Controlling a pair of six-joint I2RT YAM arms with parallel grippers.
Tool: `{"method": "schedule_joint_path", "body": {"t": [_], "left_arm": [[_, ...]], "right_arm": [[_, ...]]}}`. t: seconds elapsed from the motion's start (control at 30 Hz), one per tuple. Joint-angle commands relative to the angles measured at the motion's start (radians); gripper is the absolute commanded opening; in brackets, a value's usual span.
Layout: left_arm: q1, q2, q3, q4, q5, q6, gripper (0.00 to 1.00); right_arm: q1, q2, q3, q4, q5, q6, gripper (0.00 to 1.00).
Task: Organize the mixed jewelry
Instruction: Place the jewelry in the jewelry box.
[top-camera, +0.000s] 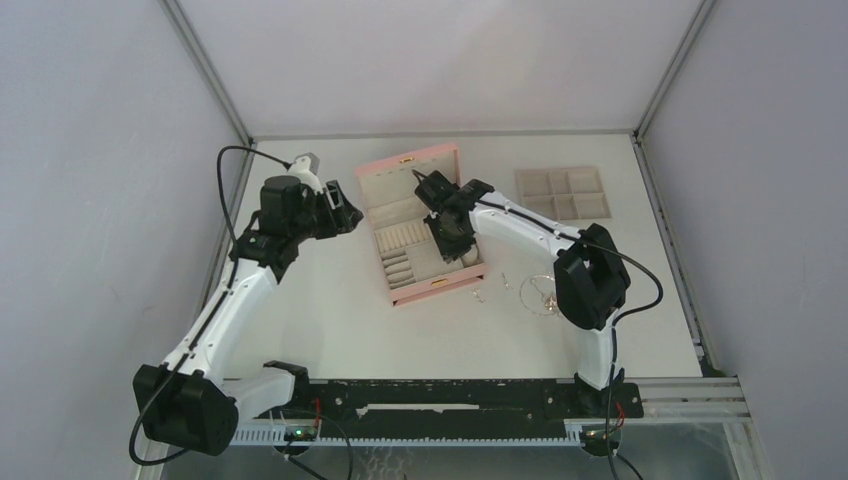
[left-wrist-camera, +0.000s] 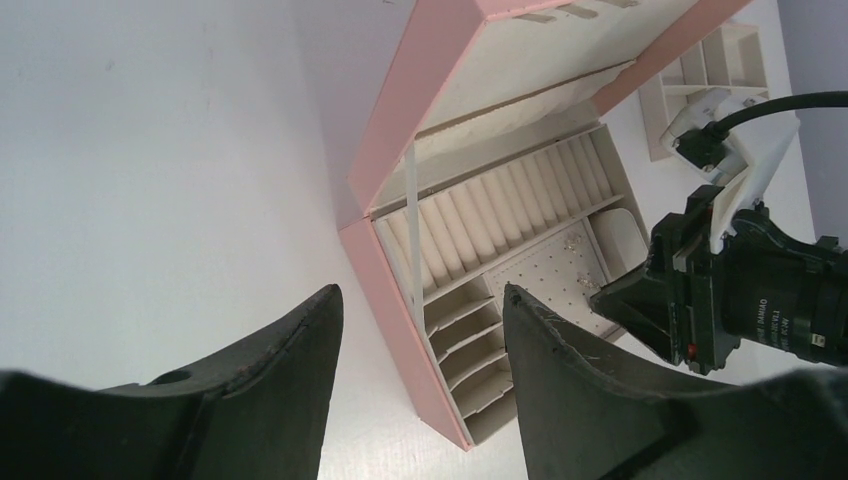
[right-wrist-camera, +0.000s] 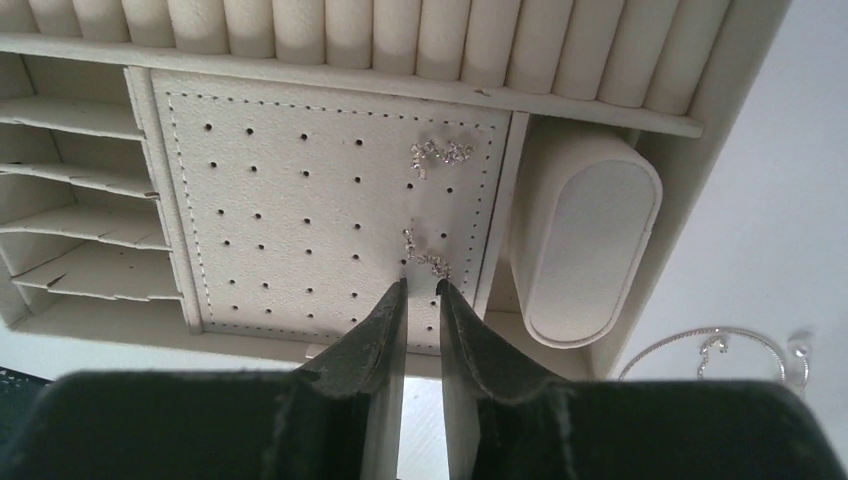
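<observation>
The pink box (top-camera: 420, 225) stands open mid-table. On its perforated beige panel (right-wrist-camera: 300, 210) lie two small silver earring pieces, one (right-wrist-camera: 440, 153) farther up and one (right-wrist-camera: 425, 257) just beyond my right fingertips. My right gripper (right-wrist-camera: 420, 287) hovers over the panel with its jaws a narrow gap apart and nothing between them; it also shows in the top view (top-camera: 455, 243). The looped chain necklace (top-camera: 540, 292) lies on the table right of the box, with small silver bits (top-camera: 481, 295) near the box's front corner. My left gripper (left-wrist-camera: 420, 300) is wide open and empty, left of the box (left-wrist-camera: 400, 300).
The flat beige compartment tray (top-camera: 563, 192) lies at the back right. The box's raised lid (top-camera: 410, 170) stands behind the compartments. The right arm's wrist camera (left-wrist-camera: 760, 300) shows in the left wrist view. White walls enclose the table at the back and sides.
</observation>
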Motion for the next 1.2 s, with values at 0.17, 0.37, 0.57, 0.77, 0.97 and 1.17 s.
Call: {"method": "schedule_joint_path", "body": {"t": [0.17,0.37,0.57,0.77,0.97,1.17], "left_arm": [[0.007,0.019,0.060,0.022,0.020,0.005,0.65],[0.007,0.030,0.069,0.022,0.023,0.006,0.65],[0.007,0.034,0.071,0.025,0.023,0.007,0.65],[0.006,0.035,0.071,0.025,0.020,0.007,0.65],[0.007,0.036,0.070,0.024,0.020,0.007,0.65],[0.007,0.035,0.068,0.023,0.020,0.007,0.65]], "right_arm": [[-0.030,0.003,0.067,0.034,0.011,0.008,0.21],[-0.041,0.009,0.072,0.030,-0.009,0.006,0.15],[-0.039,0.031,0.083,0.022,-0.057,-0.011,0.18],[-0.025,0.058,0.105,0.003,-0.067,-0.023,0.20],[-0.023,0.054,0.114,0.001,-0.066,-0.026,0.19],[-0.020,0.036,0.104,-0.001,-0.063,-0.026,0.21]]}}
